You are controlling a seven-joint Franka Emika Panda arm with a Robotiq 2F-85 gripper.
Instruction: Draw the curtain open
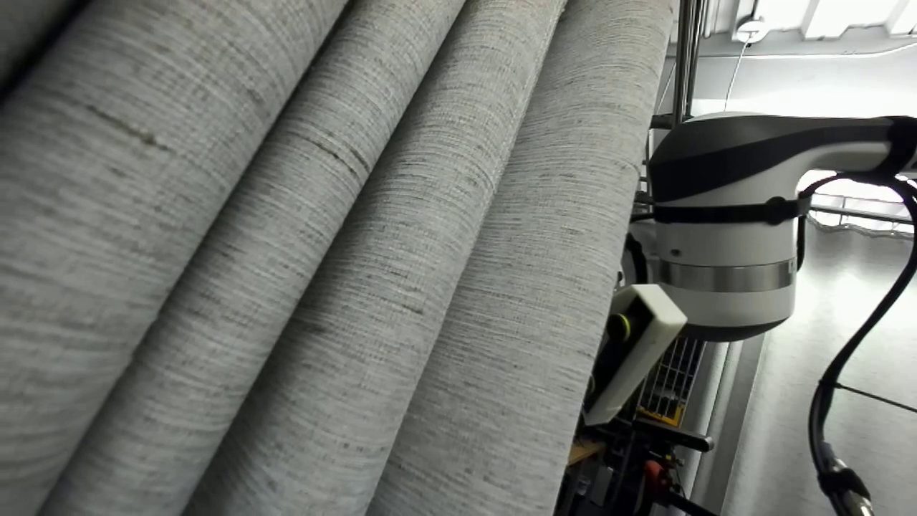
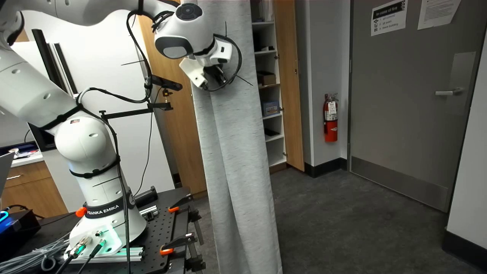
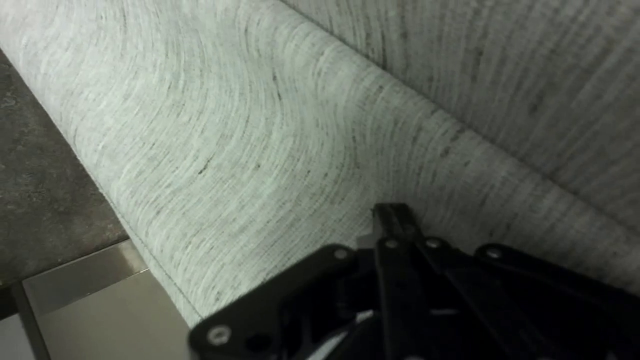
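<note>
The curtain (image 1: 423, 236) is a light-grey woven sheet with deep rounded pleats and fills most of an exterior view. In an exterior view the curtain (image 2: 239, 163) hangs as a narrow pleated length right of the arm, down past the bottom edge. My gripper (image 2: 217, 76) is in front of its upper part. In the wrist view the dark fingers of my gripper (image 3: 395, 210) are shut together, with curtain fabric (image 3: 240, 140) spread behind and around the tips. I see no fabric between the fingertips; whether they touch the curtain I cannot tell.
The arm stands on a black breadboard table (image 2: 159, 224) with clamps along its edge. A black bracket (image 2: 133, 113) stands beside the arm, and a cable (image 2: 146, 160) hangs there. Behind are an open shelf cabinet (image 2: 291, 114), a fire extinguisher (image 2: 330, 121) and a grey door (image 2: 403, 102).
</note>
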